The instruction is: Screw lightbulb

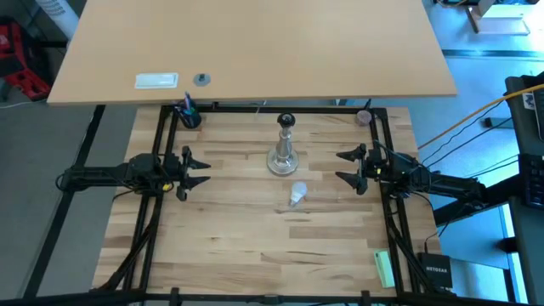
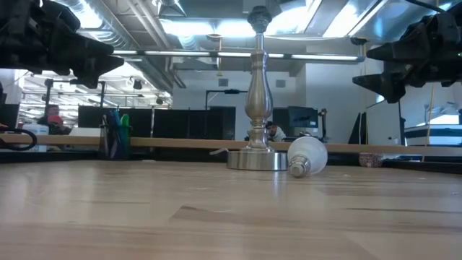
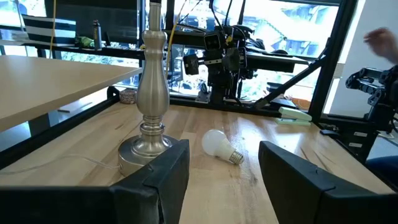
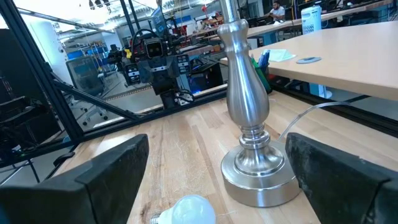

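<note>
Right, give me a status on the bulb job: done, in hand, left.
Done: nothing visible. The lightbulb lies on its side on the table, beside the stand, whose socket is empty. In hand: nothing; the left gripper and right gripper hang open at either side, clear of both. Left: pick up the bulb, bring it to the socket, screw it in.

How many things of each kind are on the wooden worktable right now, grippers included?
Bulb: 1, lying on its side
Stand: 1, upright
Pen cup: 1, at the far left corner
Green block: 1, near right edge
Small round jar: 1, at the far right corner
Grippers: 2, left gripper and right gripper, both open and empty
Total: 7
</note>
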Controlling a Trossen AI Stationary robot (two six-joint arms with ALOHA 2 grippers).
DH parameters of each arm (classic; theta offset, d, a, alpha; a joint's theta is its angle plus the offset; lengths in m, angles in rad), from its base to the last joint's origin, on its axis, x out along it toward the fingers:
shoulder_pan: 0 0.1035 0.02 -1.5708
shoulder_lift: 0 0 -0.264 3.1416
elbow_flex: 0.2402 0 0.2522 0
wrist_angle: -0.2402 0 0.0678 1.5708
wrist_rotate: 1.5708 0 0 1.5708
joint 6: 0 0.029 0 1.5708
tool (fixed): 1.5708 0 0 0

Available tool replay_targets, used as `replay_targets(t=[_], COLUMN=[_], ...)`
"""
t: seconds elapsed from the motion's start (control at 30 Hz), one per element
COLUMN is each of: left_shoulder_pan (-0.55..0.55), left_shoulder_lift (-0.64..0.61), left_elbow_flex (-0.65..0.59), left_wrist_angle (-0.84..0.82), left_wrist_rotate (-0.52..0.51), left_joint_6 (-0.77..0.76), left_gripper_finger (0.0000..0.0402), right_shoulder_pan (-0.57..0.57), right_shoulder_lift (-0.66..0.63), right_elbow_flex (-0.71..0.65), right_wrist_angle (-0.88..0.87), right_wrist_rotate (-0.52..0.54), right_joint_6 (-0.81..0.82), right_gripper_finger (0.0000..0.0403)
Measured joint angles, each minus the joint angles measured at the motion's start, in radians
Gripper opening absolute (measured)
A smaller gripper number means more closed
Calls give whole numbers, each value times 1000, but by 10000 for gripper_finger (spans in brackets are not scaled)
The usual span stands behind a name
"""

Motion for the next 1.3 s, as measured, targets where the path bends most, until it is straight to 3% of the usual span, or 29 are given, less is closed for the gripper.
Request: replay_targets(t=[0.4, 0.6, 0.8, 0.93, 1.3], left_shoulder_pan=[2, 2, 2, 3, 1], left_shoulder_lift=[0, 0, 0, 0, 11], left_elbow_flex=[0, 0, 0, 0, 15], left_wrist_angle=[53, 152, 291, 308, 287], left_wrist_rotate=[-9, -33, -125, -182, -155], left_joint_6=[18, -152, -285, -231, -206], left_gripper_finger=[182, 182, 182, 182, 182], right_shoulder_pan=[0, 0, 0, 0, 0], right_shoulder_lift=[0, 0, 0, 0, 0], right_elbow_flex=[0, 0, 0, 0, 0], right_wrist_angle=[0, 0, 0, 0, 0], right_wrist_rotate=[0, 0, 0, 0, 0], right_joint_6=[0, 0, 0, 0, 0], right_gripper_finger=[380, 380, 380, 380, 380])
